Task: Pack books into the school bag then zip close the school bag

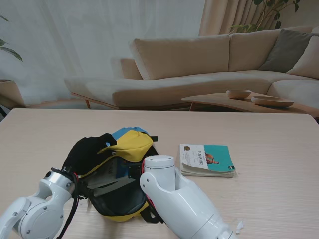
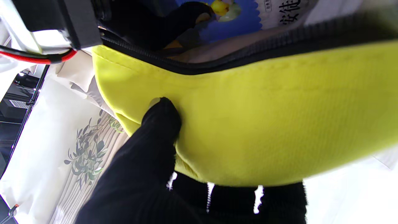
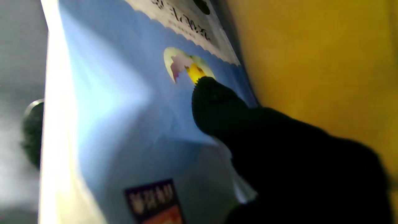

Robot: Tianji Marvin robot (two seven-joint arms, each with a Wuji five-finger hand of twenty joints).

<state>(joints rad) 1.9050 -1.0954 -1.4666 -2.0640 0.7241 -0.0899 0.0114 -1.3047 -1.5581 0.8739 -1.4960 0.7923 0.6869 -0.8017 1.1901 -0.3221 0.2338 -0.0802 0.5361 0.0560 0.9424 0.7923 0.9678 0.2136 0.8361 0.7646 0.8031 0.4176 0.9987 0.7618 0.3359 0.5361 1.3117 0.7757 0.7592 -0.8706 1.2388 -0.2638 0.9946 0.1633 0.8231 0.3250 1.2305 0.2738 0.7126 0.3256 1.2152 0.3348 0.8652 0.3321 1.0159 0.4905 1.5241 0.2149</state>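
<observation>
Starting at my left hand (image 2: 161,168): the black-gloved thumb (image 2: 163,116) is pressed flat on the outside of the school bag's (image 2: 264,124) yellow flap, and the other fingers (image 2: 236,199) wrap under its edge, so the hand is pinched closed on the fabric. The black zipper (image 2: 217,63) runs along the flap right beside it, undone.

My right hand (image 3: 279,161) is down inside the bag. One gloved finger (image 3: 214,105) lies against the cover of a blue book (image 3: 130,118), with the yellow lining (image 3: 311,62) just beside it. How the rest of the fingers sit I can't tell, that view is dark and blurry, so I can't say if it's actually gripping the book.

From the stand camera, the bag (image 1: 122,169) lies on the light wood table (image 1: 259,134) close to me, mouth gaping, the yellow flap folded back away from me, with the blue book (image 1: 119,169) showing inside. The left forearm (image 1: 42,206) comes in low from the bottom left corner, and the right forearm (image 1: 179,201) angles in from the bottom right, its wrist at the bag's opening. A second book (image 1: 207,160), teal and white, lies flat on the table right of the bag, not touching it.

Behind the table there's a beige sofa (image 1: 199,64), sheer curtains (image 1: 99,40), and a low coffee table (image 1: 244,103) with two shallow bowls (image 1: 254,97).
</observation>
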